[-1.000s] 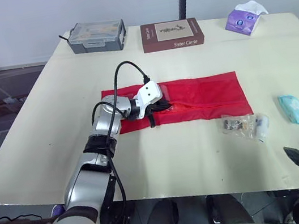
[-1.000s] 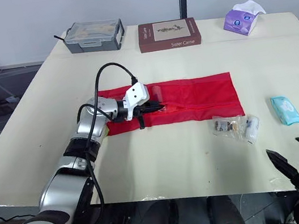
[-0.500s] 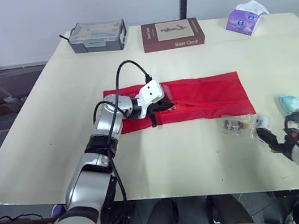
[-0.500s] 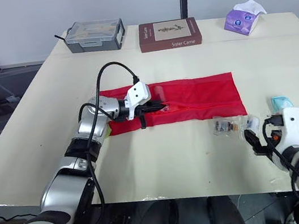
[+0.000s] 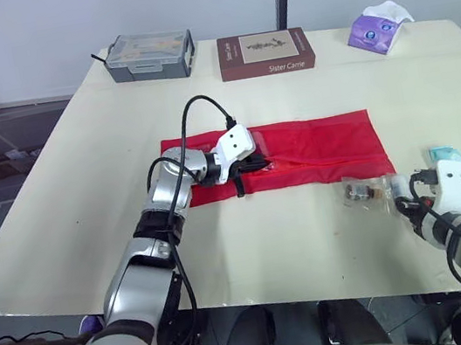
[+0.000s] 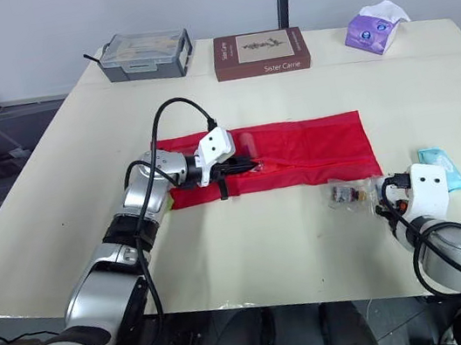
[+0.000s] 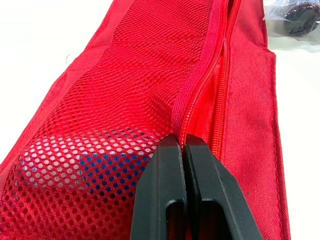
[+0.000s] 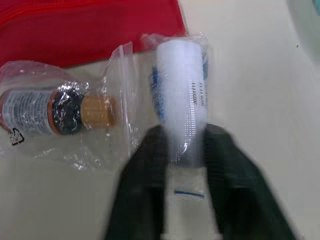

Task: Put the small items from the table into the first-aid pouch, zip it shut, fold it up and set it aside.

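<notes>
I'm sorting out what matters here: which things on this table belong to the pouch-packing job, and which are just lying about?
Job: red pouch, bagged bottle, white roll, teal packet.
Lying about: grey case, book, purple tissue pack.

2 head eyes above table (image 5: pixel 78 162), wrist views close, sharing pouch (image 5: pixel 323 141)

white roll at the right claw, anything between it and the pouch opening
Yes: the bagged bottle lies beside the white roll, on the side toward the left claw gripping the red pouch. Nothing else visible.
</notes>
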Motion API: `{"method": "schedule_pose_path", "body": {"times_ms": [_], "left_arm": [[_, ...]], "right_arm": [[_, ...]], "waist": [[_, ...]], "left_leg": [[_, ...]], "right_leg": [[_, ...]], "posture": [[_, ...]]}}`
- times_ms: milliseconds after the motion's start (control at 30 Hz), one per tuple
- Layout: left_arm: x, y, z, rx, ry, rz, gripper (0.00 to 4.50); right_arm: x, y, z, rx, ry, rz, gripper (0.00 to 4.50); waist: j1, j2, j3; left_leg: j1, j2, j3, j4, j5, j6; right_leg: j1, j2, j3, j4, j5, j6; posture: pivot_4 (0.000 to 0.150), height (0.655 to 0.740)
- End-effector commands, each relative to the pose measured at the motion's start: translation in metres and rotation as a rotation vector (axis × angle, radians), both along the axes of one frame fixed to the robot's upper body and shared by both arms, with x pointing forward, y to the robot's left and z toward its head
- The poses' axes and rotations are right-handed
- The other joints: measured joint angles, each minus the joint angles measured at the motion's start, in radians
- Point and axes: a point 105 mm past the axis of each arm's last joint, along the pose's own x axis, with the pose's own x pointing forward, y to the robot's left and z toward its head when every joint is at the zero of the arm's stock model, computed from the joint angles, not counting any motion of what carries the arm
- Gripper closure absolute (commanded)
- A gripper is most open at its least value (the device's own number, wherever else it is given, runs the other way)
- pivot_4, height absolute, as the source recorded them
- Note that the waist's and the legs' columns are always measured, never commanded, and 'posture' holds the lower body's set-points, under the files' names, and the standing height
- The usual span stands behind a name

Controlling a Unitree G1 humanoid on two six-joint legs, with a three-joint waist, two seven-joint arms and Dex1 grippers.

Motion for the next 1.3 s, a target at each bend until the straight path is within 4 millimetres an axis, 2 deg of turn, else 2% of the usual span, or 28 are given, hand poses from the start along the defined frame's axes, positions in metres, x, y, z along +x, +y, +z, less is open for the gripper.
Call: {"method": "schedule_pose_path", "body": {"times_ms": [33,133,200,267,333,467,567,700,933,1067,1167,1300], "left_arm": [[-0.001,-0.007,0.014,-0.018,-0.052,-0.031,4.50],[0.001,-0.006,0.015,-0.019,-0.051,-0.026,4.50],[0.002,-0.006,0.016,-0.024,-0.046,-0.022,4.50],[0.002,-0.007,0.017,-0.027,-0.042,-0.023,4.50],[0.002,-0.007,0.017,-0.028,-0.040,-0.025,4.50],[-0.002,-0.008,0.017,-0.029,-0.030,-0.043,4.50],[-0.003,-0.008,0.016,-0.024,-0.030,-0.049,4.50],[-0.009,-0.009,0.015,-0.021,-0.028,-0.064,4.50],[-0.015,-0.013,0.013,-0.027,-0.021,-0.067,4.50],[-0.015,-0.014,0.015,-0.040,-0.015,-0.045,4.50],[-0.012,-0.012,0.016,-0.043,-0.012,-0.027,4.50],[-0.014,-0.013,0.012,-0.039,-0.005,-0.037,4.50]], "right_arm": [[-0.010,-0.011,0.020,-0.063,-0.058,0.016,4.39],[-0.018,-0.002,0.041,-0.068,-0.105,0.146,4.39],[-0.023,0.030,0.055,0.013,-0.131,0.326,4.39],[-0.020,0.055,0.063,0.083,-0.149,0.431,4.39],[-0.010,0.066,0.064,0.120,-0.153,0.450,4.39],[0.014,0.102,0.043,0.121,-0.104,0.523,4.39],[0.034,0.118,0.034,0.128,-0.093,0.525,4.39],[0.057,0.140,0.034,0.150,-0.112,0.536,4.39],[0.072,0.159,0.037,0.159,-0.129,0.577,4.39],[0.057,0.174,0.041,0.193,-0.127,0.704,4.39],[0.043,0.176,0.041,0.215,-0.119,0.759,4.39],[0.052,0.165,0.030,0.173,-0.088,0.690,4.39]], "waist": [[0.003,0.001,0.000],[0.001,0.001,0.000],[-0.009,0.001,0.000],[-0.019,0.000,-0.001],[-0.025,0.000,-0.001],[-0.024,-0.001,-0.001],[-0.024,-0.002,-0.001],[-0.024,-0.002,-0.001],[-0.025,-0.001,-0.001],[-0.026,-0.001,-0.001],[-0.025,-0.001,-0.001],[-0.026,-0.001,-0.001]], "left_leg": [[0.000,0.000,0.000,0.000,0.000,0.000],[0.000,0.000,0.000,0.000,0.000,0.001],[0.001,0.000,0.001,0.000,0.000,0.001],[0.001,0.001,0.001,0.000,0.000,0.001],[0.001,0.003,0.000,0.001,0.000,0.001],[0.000,0.002,0.000,0.001,0.000,0.001],[0.000,0.001,0.000,0.001,0.000,0.001],[0.001,0.001,0.001,0.001,0.000,0.001],[0.001,0.001,0.001,0.001,0.000,0.001],[0.001,0.001,0.001,0.001,0.000,0.001],[0.001,0.001,0.001,0.001,0.000,0.001],[0.001,0.001,0.000,0.001,0.000,0.001]], "right_leg": [[0.000,0.000,0.000,0.000,0.000,0.000],[0.000,0.000,0.000,0.000,0.000,0.000],[0.000,0.000,0.001,0.000,0.000,0.000],[0.000,0.001,0.001,0.000,0.000,0.000],[0.000,0.003,0.001,0.000,0.000,0.000],[0.000,0.002,0.001,0.000,0.000,0.000],[-0.001,0.001,0.001,0.002,0.000,0.000],[-0.001,0.001,0.002,0.004,0.000,0.000],[-0.002,0.001,0.001,0.005,0.000,0.000],[-0.002,0.001,0.001,0.006,0.000,0.000],[-0.002,0.001,0.001,0.006,0.000,0.000],[-0.002,0.001,0.001,0.006,0.000,0.000]], "posture": [[0.150,0.7400],[0.150,0.7400],[0.150,0.7400],[0.150,0.7400],[0.150,0.7400],[0.150,0.7400],[0.150,0.7400],[0.150,0.7400],[0.150,0.7400],[0.150,0.7400],[0.150,0.7400],[0.150,0.7400]]}}
